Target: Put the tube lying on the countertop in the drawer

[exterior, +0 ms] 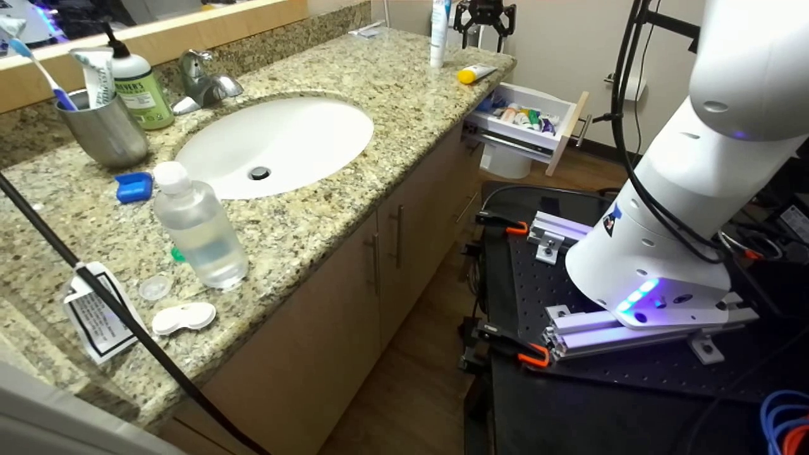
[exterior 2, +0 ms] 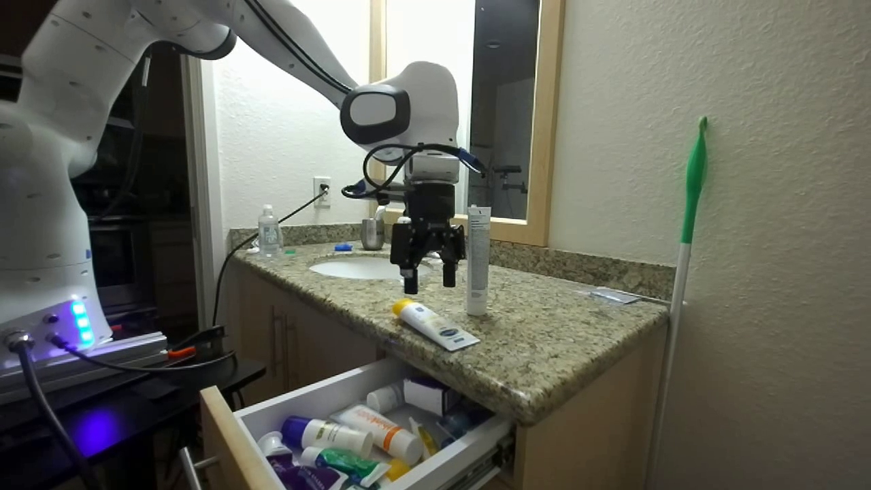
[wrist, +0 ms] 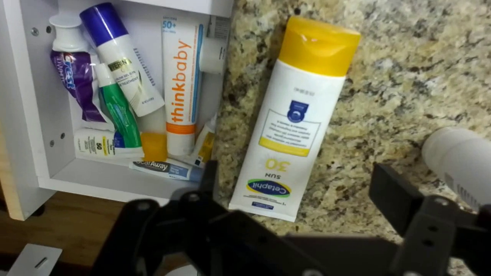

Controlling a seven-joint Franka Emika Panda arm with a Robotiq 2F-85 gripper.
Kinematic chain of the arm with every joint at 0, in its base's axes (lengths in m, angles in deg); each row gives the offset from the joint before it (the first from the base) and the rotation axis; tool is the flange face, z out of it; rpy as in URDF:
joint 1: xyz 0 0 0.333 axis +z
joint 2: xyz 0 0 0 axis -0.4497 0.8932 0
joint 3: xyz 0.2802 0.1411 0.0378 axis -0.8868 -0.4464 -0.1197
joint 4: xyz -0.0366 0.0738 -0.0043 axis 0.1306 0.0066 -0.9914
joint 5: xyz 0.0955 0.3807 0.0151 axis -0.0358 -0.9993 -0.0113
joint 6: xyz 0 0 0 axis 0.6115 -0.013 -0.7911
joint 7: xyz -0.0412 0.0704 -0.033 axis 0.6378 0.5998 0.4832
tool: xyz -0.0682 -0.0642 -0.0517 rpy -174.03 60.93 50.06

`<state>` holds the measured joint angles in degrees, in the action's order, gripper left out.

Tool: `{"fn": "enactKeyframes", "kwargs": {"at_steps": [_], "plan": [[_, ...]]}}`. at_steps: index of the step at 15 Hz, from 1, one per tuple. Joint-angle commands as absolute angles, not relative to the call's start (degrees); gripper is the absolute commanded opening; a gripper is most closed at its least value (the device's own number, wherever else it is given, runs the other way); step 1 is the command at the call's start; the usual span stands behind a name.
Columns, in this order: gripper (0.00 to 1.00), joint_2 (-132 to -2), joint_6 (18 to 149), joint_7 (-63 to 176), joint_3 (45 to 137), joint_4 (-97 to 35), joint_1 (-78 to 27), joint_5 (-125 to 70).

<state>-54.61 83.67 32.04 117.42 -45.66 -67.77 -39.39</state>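
The tube (wrist: 289,130) lies on the worktop (exterior 2: 537,340) just back from and higher than the open drawer (wrist: 107,178), below the end effector (exterior 2: 430,280), which hangs empty with jaws apart, the tube's long axis roughly crosswise to their spread, capped end farther from the drawer

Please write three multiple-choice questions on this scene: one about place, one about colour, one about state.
1. Where does the white plastic Cetaphil tube lie?
A) in the oval white sink
B) on the speckled beige granite countertop
C) in the shallow white drawer

2. What colour is its cap?
A) purple
B) green
C) yellow

3. The black two-fingered gripper is:
A) open
B) shut on the tube
C) shut, empty

1B: both exterior views show it there.
2C: yellow in all views.
3A: the wrist view shows its fingers wide apart.
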Motion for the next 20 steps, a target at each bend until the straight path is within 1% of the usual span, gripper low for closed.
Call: {"fn": "enactKeyframes", "kwargs": {"at_steps": [1, 5, 7, 8, 13, 16, 17, 19, 20], "plan": [[1.0, -54.4, 83.6, 31.5, 117.3, -45.5, -67.5, -39.4], [1.0, -50.3, 85.3, 28.0, 117.8, -44.2, -66.5, -38.3], [1.0, -49.1, 83.9, 26.5, 118.0, -43.9, -66.0, -37.4], [1.0, -51.4, 84.1, 28.2, 117.4, -45.3, -66.7, -38.6], [1.0, -49.4, 83.9, 27.6, 117.1, -44.6, -66.2, -38.6], [1.0, -44.0, 86.7, 23.7, 118.4, -43.0, -64.7, -36.3], [1.0, -47.6, 84.6, 25.5, 117.6, -44.5, -65.4, -37.8], [1.0, -46.8, 85.1, 24.8, 118.2, -43.8, -64.7, -37.1], [0.75, -46.7, 85.1, 24.8, 118.3, -43.7, -64.6, -37.0]]}}
